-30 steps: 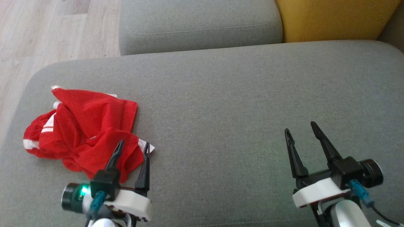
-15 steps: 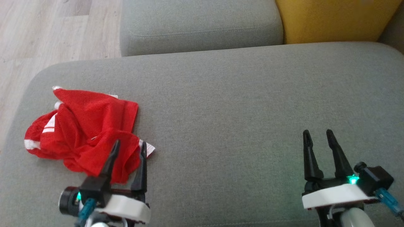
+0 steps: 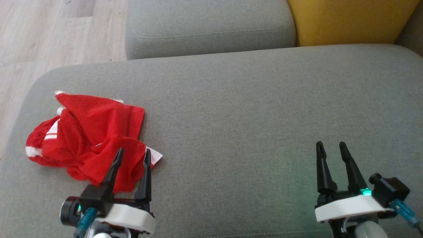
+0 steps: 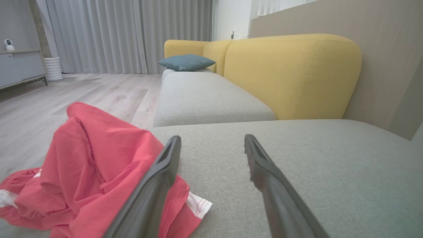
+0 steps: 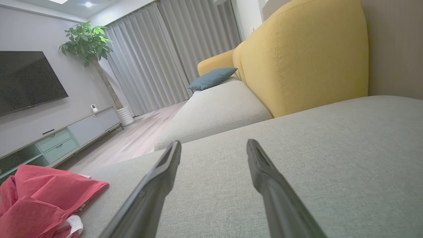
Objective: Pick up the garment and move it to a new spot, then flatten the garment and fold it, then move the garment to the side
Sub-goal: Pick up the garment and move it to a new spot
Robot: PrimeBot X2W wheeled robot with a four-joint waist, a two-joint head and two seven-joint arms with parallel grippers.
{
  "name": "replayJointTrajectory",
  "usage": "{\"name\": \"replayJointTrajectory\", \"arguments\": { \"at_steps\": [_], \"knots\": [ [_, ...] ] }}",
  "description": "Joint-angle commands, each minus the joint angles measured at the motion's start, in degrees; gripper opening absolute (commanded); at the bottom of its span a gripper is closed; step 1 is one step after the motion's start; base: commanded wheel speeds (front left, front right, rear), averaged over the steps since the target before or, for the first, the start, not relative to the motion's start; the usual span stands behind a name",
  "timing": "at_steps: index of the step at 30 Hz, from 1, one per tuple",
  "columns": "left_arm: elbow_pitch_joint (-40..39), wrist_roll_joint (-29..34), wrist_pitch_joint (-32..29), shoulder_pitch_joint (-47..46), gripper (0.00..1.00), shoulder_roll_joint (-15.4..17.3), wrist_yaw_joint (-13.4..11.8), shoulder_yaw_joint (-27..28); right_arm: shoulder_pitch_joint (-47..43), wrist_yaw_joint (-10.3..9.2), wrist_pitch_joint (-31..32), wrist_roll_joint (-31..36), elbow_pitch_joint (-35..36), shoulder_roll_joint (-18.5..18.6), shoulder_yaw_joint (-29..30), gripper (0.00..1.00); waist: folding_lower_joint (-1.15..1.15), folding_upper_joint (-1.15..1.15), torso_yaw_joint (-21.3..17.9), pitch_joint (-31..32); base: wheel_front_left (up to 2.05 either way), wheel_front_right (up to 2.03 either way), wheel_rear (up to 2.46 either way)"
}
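- Your garment (image 3: 86, 138), red with white trim, lies crumpled on the left end of the seat (image 3: 231, 109), close to the seat's rounded left edge.
- Its far tip sits near the seat's far-left corner, and its white-hemmed corner points right, toward the open middle.
- Your left gripper (image 3: 133, 151) has its fingers spread wide and grips nothing. In the head view its tips show over the garment's near right corner, and you cannot tell whether they touch the cloth.
- In the left wrist view the white-hemmed corner lies low between the two fingers, and the red bulk sits off to that view's left.
- Your right gripper (image 3: 330, 144) is also spread wide and empty. It is above open seat near the front right, well apart from the garment.
- Between the two grippers and beyond them you have plain grey fabric all the way to the seat's far edge.
- Past the seat's left edge you see wooden floor (image 3: 49, 33).
- Past the far edge stands a far seat (image 3: 208, 26). To its right, a yellow backrest (image 3: 350, 19) bounds the far right.
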State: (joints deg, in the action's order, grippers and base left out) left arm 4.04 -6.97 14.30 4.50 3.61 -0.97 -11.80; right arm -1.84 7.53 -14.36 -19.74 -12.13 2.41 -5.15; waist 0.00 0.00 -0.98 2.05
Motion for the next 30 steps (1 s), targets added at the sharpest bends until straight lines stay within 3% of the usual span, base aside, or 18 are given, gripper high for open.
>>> {"name": "replayJointTrajectory", "arguments": {
  "at_steps": [1,30],
  "knots": [
    [-1.57,0.52,0.7,-2.54,1.0,-0.18,0.1,2.49,1.96,-0.04,-0.63,-0.06,1.45,0.47,-1.6,1.0,0.0,0.0,0.36,0.06,0.0,0.0,0.0],
    [-0.45,1.94,0.7,-0.13,1.0,-0.71,1.65,9.55,-0.29,-0.04,-0.63,-3.58,-0.42,0.47,-9.65,1.0,0.0,0.0,18.59,2.77,0.0,0.0,0.0]
  ]
}}
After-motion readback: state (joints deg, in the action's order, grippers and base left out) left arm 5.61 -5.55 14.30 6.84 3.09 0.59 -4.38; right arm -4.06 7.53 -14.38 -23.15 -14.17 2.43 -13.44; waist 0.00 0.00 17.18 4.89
